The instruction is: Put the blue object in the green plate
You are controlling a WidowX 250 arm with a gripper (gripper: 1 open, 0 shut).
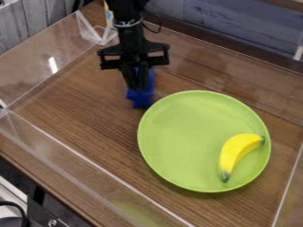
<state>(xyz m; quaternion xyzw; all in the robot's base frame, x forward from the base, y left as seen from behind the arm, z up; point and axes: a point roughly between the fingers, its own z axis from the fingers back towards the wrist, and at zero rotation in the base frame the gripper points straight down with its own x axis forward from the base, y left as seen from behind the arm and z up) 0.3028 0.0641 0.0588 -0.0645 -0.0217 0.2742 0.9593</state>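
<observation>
- Camera view, high and angled down onto a wood-grain table (83,124) ringed by clear plastic walls (35,66).
- Black arm (128,22) came down from the top edge, pincer (138,78) pointing straight down at the table.
- Pincer fingers (133,71) stood drawn in close together, over the upper end of the blue object (141,89); the jaws were narrow, shut nearly against each other.
- Blue object sat just beyond the upper-left rim of the green plate (190,146), outside it, on or barely above the wood; contact with the table could not be made out.
- Long axis of the block ran roughly from the gripper toward the plate, upper end partly hidden behind the fingers, lower end pointing down-frame and a little right at the plate's rim. Whether it stood tilted or lay flat was hard to judge from this angle.
- Lower end of the block was close to the plate rim, apparently not overlapping it.
- Green plate lay flat at centre-right, the largest thing on the table.
- Yellow banana (239,154) lay on the right part of the plate, curved, stem end toward the lower rim, well apart from the block.
</observation>
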